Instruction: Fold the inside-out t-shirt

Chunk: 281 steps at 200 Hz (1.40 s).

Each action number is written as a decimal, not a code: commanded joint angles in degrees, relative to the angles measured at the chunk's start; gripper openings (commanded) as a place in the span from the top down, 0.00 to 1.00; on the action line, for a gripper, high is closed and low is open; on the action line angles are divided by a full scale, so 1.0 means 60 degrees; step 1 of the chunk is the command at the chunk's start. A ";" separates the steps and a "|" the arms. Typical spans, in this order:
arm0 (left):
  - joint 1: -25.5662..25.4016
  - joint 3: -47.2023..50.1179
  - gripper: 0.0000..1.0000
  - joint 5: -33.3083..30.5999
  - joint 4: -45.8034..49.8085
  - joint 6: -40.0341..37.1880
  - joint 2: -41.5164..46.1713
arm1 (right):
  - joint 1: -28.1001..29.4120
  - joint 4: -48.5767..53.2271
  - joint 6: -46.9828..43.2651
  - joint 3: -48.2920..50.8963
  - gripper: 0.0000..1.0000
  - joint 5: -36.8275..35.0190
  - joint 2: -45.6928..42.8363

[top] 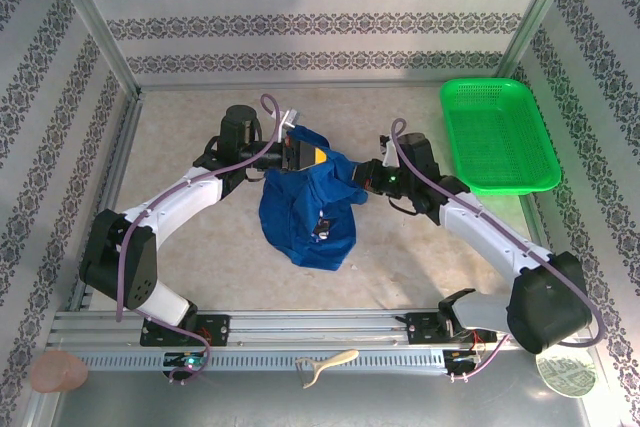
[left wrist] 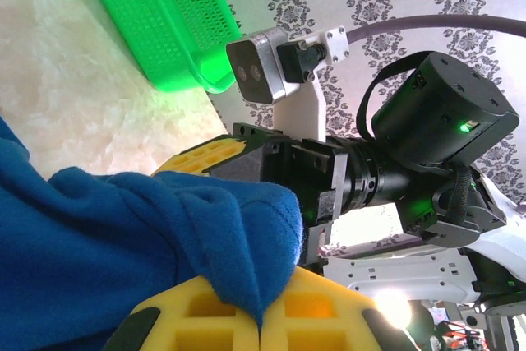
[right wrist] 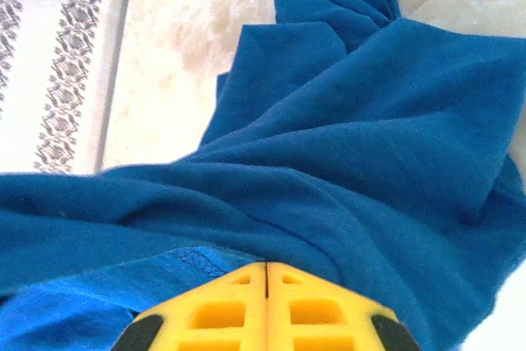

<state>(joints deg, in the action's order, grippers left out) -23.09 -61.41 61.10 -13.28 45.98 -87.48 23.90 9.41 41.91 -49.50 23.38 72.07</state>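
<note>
Here the left gripper [left wrist: 261, 322] is clenched: in its own wrist view the two yellow fingers [left wrist: 322, 306] meet at the bottom edge of the frame, and a pointed fold of the blue t-shirt [left wrist: 123, 244] is squeezed in the seam between them. The right gripper [right wrist: 266, 285] is clenched too. Its yellow fingers [right wrist: 222, 314] stand pressed together at the bottom centre of its wrist view, and the t-shirt [right wrist: 345, 145] bunches over their tips and fills most of that frame, so it seems to grasp the cloth. From above, the left gripper [top: 303, 155] sits at the upper left corner of the t-shirt [top: 305, 212]. The right gripper [top: 360, 179] sits at its right edge, and the two are near each other. The t-shirt hangs crumpled between them in the middle of the frame, and its lower part reaches down toward the bottom centre over the pale table [top: 220, 257]. A small dark and white mark shows on the cloth, but I cannot tell what it is. The green mesh basket [top: 497, 134] lies in the upper right, well apart from the t-shirt. On the near rail, at the bottom edge, rest a pink lump [top: 58, 372] on the left and a cream-coloured tool [top: 328, 364] in the centre.
</note>
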 commanded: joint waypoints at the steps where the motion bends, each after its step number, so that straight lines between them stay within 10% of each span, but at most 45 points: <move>1: 0.0236 -0.0231 1.00 0.0296 -0.0954 0.0312 0.0229 | 0.0021 -0.0158 0.0011 -0.0487 1.00 0.0282 -0.0118; 29: 0.0603 0.0163 1.00 0.0006 -0.1524 0.0690 0.0256 | -0.0070 -0.0078 0.0211 -0.0764 1.00 0.0387 -0.0619; 63: 0.1236 0.0612 0.47 -0.0570 -0.1747 0.0871 0.0331 | -0.0070 0.0173 0.0362 -0.1089 1.00 0.0411 -0.1052; 78: 0.1392 0.0677 0.39 -0.0760 -0.1539 0.0678 0.0436 | -0.0068 0.0156 0.0458 -0.1166 1.00 0.0406 -0.1126; 163: -0.0359 0.0121 0.42 -0.4457 0.4132 -0.3322 0.1831 | 0.0016 0.0042 0.0601 -0.0885 1.00 0.0425 -0.0901; 213: -0.2211 0.0064 0.42 -0.6703 0.4335 -0.4136 0.1857 | 0.0072 0.0029 0.0698 -0.0696 1.00 0.0403 -0.0982; 281: -0.2641 -0.0899 0.40 -0.7350 0.3621 -0.4423 0.0313 | 0.0264 0.0043 0.0763 -0.0672 1.00 0.0308 -0.0993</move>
<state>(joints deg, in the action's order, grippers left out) -38.24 -63.81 19.55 10.11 21.98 -83.18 24.67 10.04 45.98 -53.95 24.95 66.78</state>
